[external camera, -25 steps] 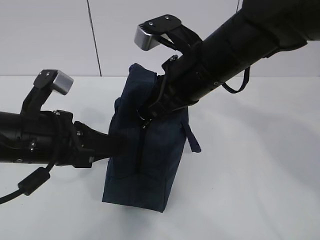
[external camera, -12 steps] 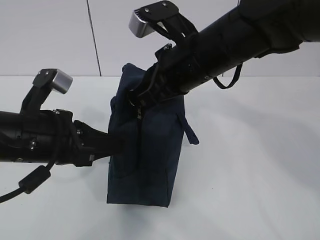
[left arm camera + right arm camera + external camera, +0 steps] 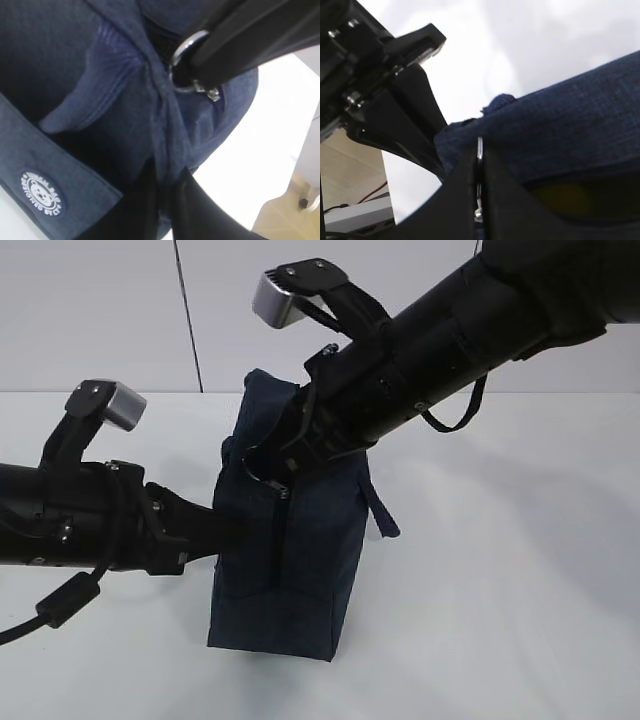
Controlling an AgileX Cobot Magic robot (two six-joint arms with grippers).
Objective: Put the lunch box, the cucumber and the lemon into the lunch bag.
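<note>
The navy lunch bag point(image 3: 290, 560) stands upright in the middle of the table. My left gripper point(image 3: 235, 525) is at its left side, shut on a fold of the bag's fabric point(image 3: 167, 172). My right gripper point(image 3: 268, 462) reaches in from the upper right and is shut on the metal ring pull point(image 3: 479, 145) of the zipper at the bag's upper front. The ring pull point(image 3: 182, 55) also shows in the left wrist view, between black fingers. A dim yellow shape, probably the lemon point(image 3: 565, 197), lies inside the bag's gap. The lunch box and the cucumber are hidden.
The white table point(image 3: 500, 590) spreads around the bag, with a pale wall behind. The bag's short strap point(image 3: 385, 515) hangs off its right side. A round white logo patch point(image 3: 42, 192) sits on the bag's outer panel.
My right gripper has drawn the ring pull to the left and slightly up along the bag's front. The bag rocked a little. The left arm stayed in place.
</note>
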